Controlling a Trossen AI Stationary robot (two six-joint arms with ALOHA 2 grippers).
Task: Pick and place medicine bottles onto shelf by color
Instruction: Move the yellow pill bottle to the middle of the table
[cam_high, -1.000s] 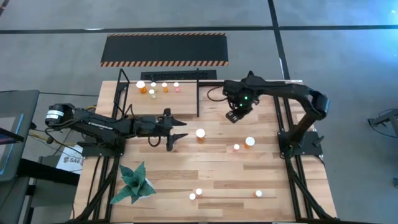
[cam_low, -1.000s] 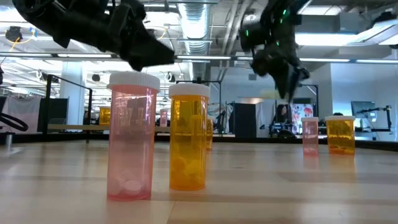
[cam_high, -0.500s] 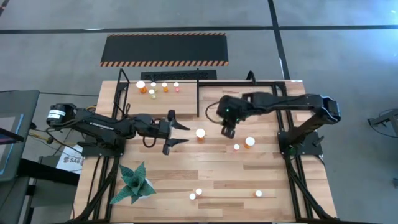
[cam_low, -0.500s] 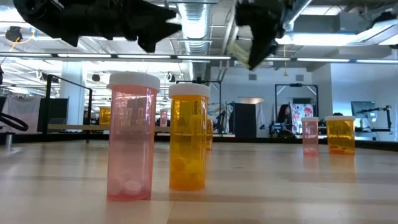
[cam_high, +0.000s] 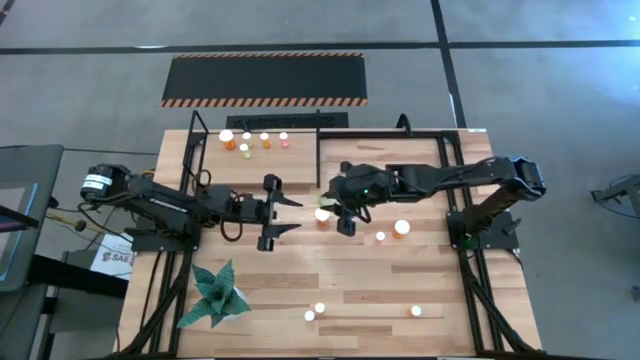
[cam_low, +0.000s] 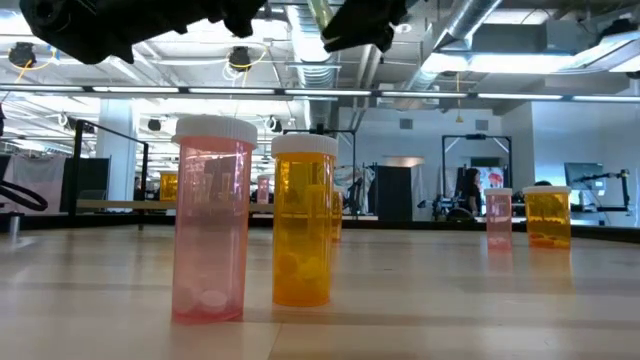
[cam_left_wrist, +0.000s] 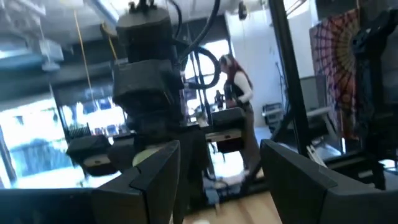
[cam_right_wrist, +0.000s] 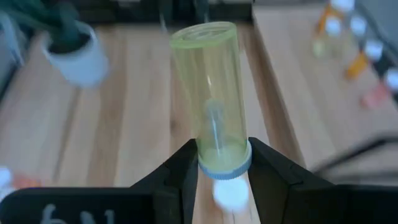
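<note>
On the left of the high view, the left tool (cam_high: 289, 214) hangs over the tabletop (cam_high: 330, 275) with its two fingers apart and nothing in them. Up from it, in the upper left part, is the shelf (cam_high: 292, 166), with a few small bottles (cam_high: 246, 141) in a bunch at its back.

Near the middle, the right tool (cam_high: 341, 209) is clamped on a yellow-green bottle (cam_right_wrist: 214, 93). It holds the bottle only at the cap end, so most of the bottle sticks out past the fingers. I think a quick move could make it tip or slip out and roll off.

An orange bottle (cam_high: 322, 214) stands just beside the right tool. A low swing could knock it over.

Both tools are near each other. If both go to the shelf together, the arms might bump.
</note>
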